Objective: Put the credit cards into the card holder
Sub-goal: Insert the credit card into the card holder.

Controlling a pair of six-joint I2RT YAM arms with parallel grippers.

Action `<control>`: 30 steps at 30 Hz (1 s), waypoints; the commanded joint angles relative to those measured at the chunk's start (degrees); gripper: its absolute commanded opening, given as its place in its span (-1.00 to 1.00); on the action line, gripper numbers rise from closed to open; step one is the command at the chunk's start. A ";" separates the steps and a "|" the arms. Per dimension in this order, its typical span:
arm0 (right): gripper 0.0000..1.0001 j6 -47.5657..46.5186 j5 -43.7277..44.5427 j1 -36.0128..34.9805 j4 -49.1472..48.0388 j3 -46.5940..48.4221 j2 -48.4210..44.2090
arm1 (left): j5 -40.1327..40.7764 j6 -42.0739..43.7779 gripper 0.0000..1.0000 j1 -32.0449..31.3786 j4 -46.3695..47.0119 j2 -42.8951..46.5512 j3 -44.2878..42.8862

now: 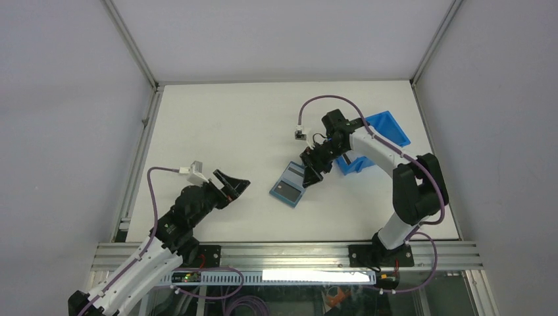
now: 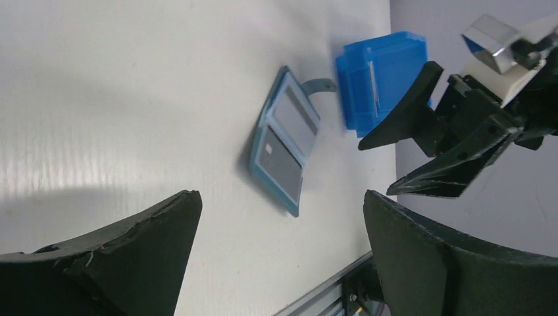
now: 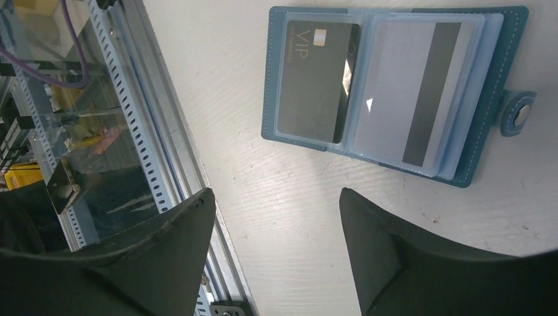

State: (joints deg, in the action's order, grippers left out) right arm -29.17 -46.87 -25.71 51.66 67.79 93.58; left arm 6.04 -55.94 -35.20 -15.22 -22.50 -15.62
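The teal card holder [image 1: 288, 185] lies open and flat on the table. In the right wrist view, the card holder [image 3: 483, 125] has a black VIP card [image 3: 316, 79] in one sleeve and a light grey card with a dark stripe [image 3: 411, 92] in the other, and its snap tab [image 3: 518, 113] sticks out. My right gripper [image 3: 276, 192] is open and empty. It hovers just beside the holder's far-right edge [image 1: 310, 168]. My left gripper [image 1: 233, 184] is open and empty, to the left of the holder, which shows ahead in the left wrist view [image 2: 286, 141].
A bright-blue plastic bin [image 1: 375, 141] stands right of the holder, behind my right arm. In the left wrist view a thin pale card-like edge [image 2: 375, 89] stands inside the bin [image 2: 395, 59]. The slotted aluminium rail [image 3: 158, 131] runs along the table's near edge.
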 commanded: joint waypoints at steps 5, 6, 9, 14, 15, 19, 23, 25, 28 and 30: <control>0.43 4.04 5.67 -1.11 -0.75 5.37 4.81 | -0.92 -14.62 0.95 -0.05 5.62 6.20 8.28; 0.43 4.23 5.88 -1.28 -0.91 5.42 5.21 | -1.47 -14.48 0.93 -0.04 5.27 5.40 7.98; 0.42 4.62 7.82 -2.37 -1.23 5.78 6.47 | -3.15 -15.20 0.86 -0.08 5.68 0.69 7.18; 0.40 6.04 11.11 -3.93 -2.05 6.47 8.29 | -5.83 -15.82 0.69 -0.88 10.97 -11.02 5.44; 0.39 6.99 12.15 -4.20 -2.64 6.48 8.57 | -5.86 -15.74 0.65 -1.29 11.19 -13.30 5.01; 0.27 9.90 15.89 -4.56 -4.34 7.42 10.29 | -5.63 -15.55 0.45 -3.46 12.11 -22.02 1.93; 0.14 12.16 18.67 -4.58 -4.89 9.22 12.16 | -5.05 -16.55 0.37 -6.18 14.91 -29.03 -0.13; 0.12 12.90 19.76 -4.56 -4.79 10.42 13.27 | -4.72 -17.18 0.36 -7.48 16.79 -32.01 -1.07; 0.09 13.08 20.23 -4.58 -3.83 12.35 14.84 | -4.47 -18.24 0.36 -8.84 19.41 -36.24 -2.47; 0.09 13.04 20.43 -4.63 -3.38 13.10 15.65 | -4.61 -18.76 0.34 -9.24 21.20 -38.65 -3.12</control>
State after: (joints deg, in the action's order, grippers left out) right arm -17.43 -28.10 -30.22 48.73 77.36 108.47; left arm 1.41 -72.73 -43.31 -1.39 -57.91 -15.64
